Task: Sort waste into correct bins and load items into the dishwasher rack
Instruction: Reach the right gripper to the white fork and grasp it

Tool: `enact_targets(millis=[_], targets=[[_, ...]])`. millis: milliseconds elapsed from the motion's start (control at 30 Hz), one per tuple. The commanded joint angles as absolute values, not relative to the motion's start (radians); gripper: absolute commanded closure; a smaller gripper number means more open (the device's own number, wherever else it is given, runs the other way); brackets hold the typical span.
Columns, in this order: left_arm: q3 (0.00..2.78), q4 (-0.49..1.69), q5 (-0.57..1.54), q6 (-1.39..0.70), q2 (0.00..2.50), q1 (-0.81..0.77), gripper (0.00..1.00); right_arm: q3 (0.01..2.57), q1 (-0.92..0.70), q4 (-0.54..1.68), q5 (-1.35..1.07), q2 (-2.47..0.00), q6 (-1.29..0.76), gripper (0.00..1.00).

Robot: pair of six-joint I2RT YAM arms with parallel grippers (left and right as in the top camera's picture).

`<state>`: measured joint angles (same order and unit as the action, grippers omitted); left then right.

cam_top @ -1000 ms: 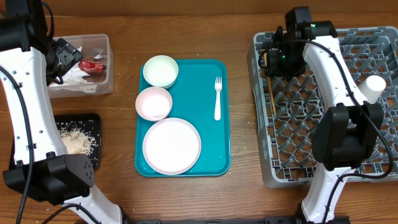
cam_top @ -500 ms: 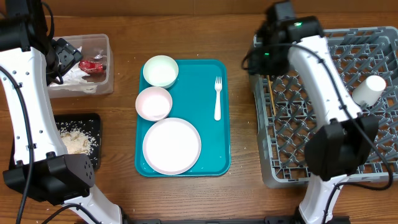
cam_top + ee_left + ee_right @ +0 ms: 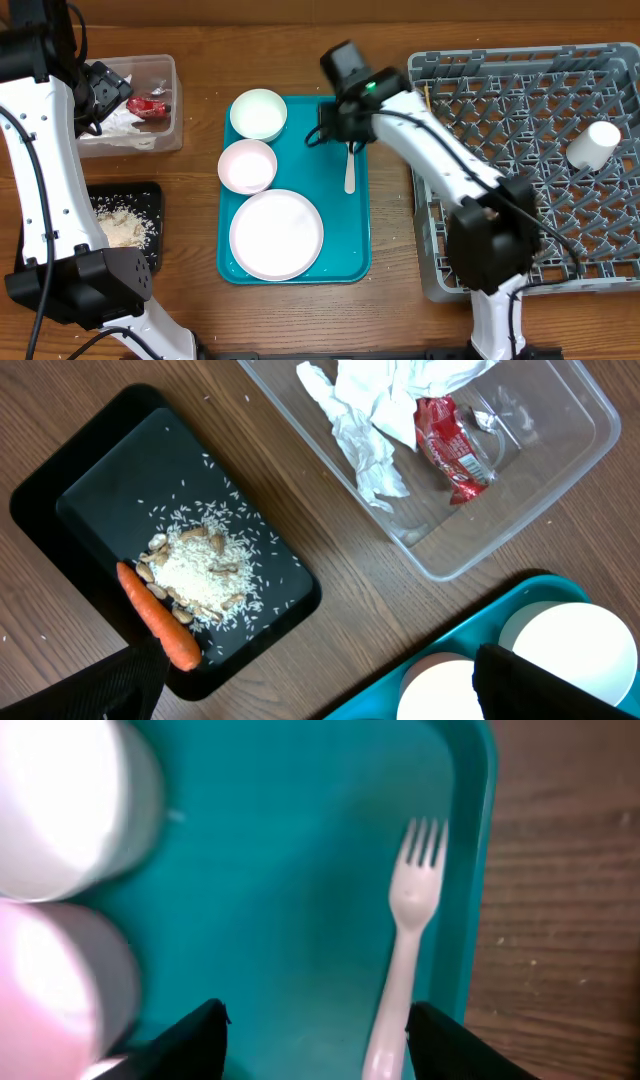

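While the right tool (image 3: 315,1045) hovers spread and empty over the fork (image 3: 403,955) by the right rim of the teal tray (image 3: 478,840), an off-centre close may, judging through blur, skid it away.

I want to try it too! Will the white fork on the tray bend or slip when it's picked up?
The fork looks thin and plastic, so it is probably light and may flex a little. It lies flat on the smooth teal tray, so a nudge might slide it. Its narrow handle gives the right pincer little to grab.
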<state>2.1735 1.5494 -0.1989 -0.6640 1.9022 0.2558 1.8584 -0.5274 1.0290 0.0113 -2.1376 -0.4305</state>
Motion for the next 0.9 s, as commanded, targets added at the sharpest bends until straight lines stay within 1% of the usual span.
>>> enact_targets(millis=[0,733,767,800,867], targets=[[2.181,1.551,-0.212,-0.684,1.9,0.255,0.0,1.832,-0.522,1.011,0.087,-2.191,-0.503,0.39],[2.181,1.551,-0.212,-0.684,1.9,0.255,0.0,1.785,-0.524,0.954,0.047,-2.306,-0.503,0.4],[2.181,1.551,-0.212,-0.684,1.9,0.255,0.0,1.785,-0.524,0.954,0.047,-2.306,-0.503,0.41],[2.181,1.552,-0.212,-0.684,1.9,0.255,0.0,1.785,-0.524,0.955,0.047,-2.306,-0.503,0.45],[2.181,1.551,-0.212,-0.684,1.9,0.254,0.0,1.785,-0.525,0.956,0.046,-2.306,-0.503,0.57]])
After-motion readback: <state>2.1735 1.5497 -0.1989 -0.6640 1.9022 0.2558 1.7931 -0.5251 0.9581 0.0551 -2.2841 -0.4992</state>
